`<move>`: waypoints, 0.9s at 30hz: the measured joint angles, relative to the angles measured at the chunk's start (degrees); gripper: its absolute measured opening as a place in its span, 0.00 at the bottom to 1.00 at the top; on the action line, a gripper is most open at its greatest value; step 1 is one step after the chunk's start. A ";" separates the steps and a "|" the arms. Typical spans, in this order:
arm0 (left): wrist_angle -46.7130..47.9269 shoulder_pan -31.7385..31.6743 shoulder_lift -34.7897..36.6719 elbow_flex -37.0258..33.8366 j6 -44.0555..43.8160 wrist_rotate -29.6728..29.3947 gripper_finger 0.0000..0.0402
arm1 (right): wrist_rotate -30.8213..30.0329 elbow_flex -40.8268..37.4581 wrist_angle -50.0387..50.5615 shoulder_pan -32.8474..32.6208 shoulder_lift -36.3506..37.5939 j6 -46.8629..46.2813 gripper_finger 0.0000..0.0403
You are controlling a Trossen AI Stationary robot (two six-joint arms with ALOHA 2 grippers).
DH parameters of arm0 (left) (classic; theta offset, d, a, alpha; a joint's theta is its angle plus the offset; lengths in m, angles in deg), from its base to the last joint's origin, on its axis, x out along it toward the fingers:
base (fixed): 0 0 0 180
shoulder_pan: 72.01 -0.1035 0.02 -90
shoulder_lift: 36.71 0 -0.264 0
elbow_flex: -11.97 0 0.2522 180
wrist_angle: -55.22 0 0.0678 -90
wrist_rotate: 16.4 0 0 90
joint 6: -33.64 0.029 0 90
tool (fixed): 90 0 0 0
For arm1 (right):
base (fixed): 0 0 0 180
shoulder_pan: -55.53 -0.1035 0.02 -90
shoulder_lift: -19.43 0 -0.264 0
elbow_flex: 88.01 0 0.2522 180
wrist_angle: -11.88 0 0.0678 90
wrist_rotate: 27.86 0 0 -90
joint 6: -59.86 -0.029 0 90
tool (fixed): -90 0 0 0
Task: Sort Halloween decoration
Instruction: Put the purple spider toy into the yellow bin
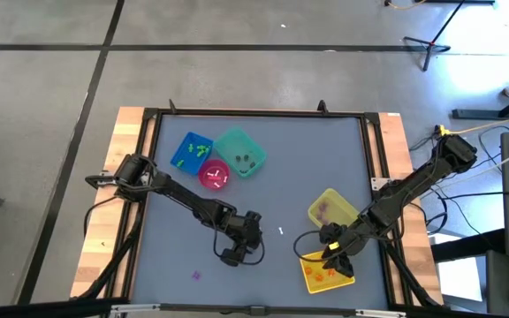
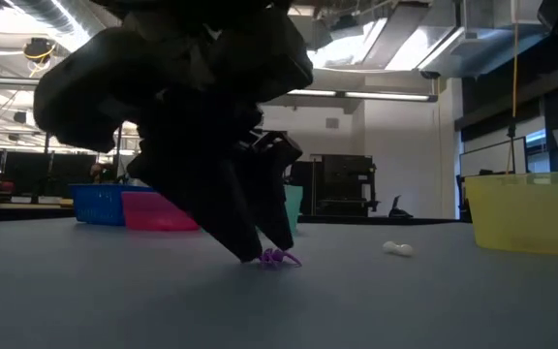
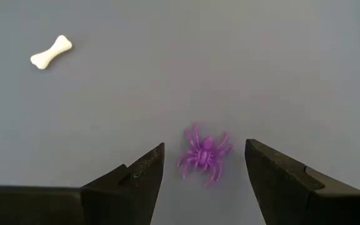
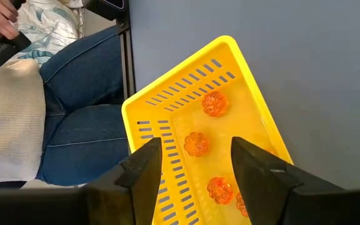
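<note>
Even overhead light – ceiling-strip glare in low view – near claw [image 2: 260, 254] a dark blur

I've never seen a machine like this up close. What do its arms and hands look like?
Both arms are dark, nearly black, built from jointed segments with black cables trailing off their bases. Each ends in a hand with two flat, wedge-shaped dark fingers: the left hand and the right hand look alike. No markings are readable on them.

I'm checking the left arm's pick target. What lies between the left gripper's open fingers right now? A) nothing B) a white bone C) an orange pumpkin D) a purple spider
D: in the left wrist view the purple spider lies on the table between the open fingers of the left gripper; the white bone lies apart.
</note>
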 joint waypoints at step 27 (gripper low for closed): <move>-1.89 -0.05 0.01 -1.53 -6.24 -0.01 0.43 | -1.09 0.00 0.00 0.00 0.00 0.02 0.47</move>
